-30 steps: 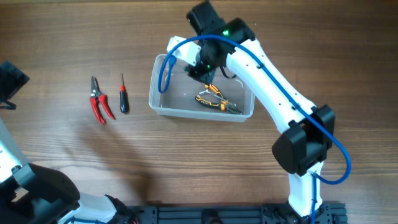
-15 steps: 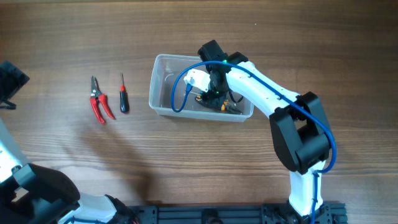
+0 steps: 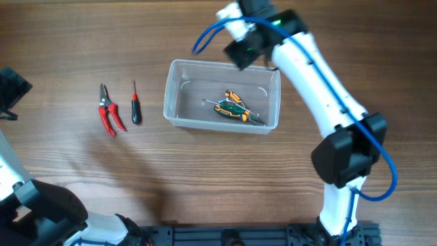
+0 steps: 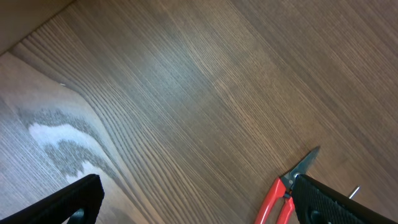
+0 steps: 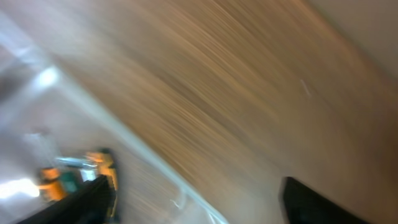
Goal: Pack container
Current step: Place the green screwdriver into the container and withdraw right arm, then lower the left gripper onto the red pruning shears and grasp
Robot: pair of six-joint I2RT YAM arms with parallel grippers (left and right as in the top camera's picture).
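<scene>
The container [image 3: 172, 96] is a clear tub at the table's middle. Orange-handled pliers and a green-handled tool [image 3: 232, 108] lie on its floor. My right gripper [image 3: 244, 49] hangs over the tub's far rim. In the blurred right wrist view that gripper [image 5: 199, 205] is open with nothing between its fingers, and the tub's rim [image 5: 155, 168] and the orange tool [image 5: 74, 171] lie below it. My left gripper [image 4: 199, 205] is open and empty above bare wood. Red pruners [image 4: 280, 196] lie beside its right finger [image 4: 336, 202].
Red-handled pruners [image 3: 109, 113] and a small black-and-red screwdriver [image 3: 136, 106] lie side by side left of the tub. The left arm [image 3: 10, 89] sits at the table's far left edge. The right arm's blue cable [image 3: 205, 37] loops above the tub's far side.
My right gripper went down into the tub, opened, left the green-handled tool beside the pliers, then drew up and back over the far rim. The left arm stayed still.
</scene>
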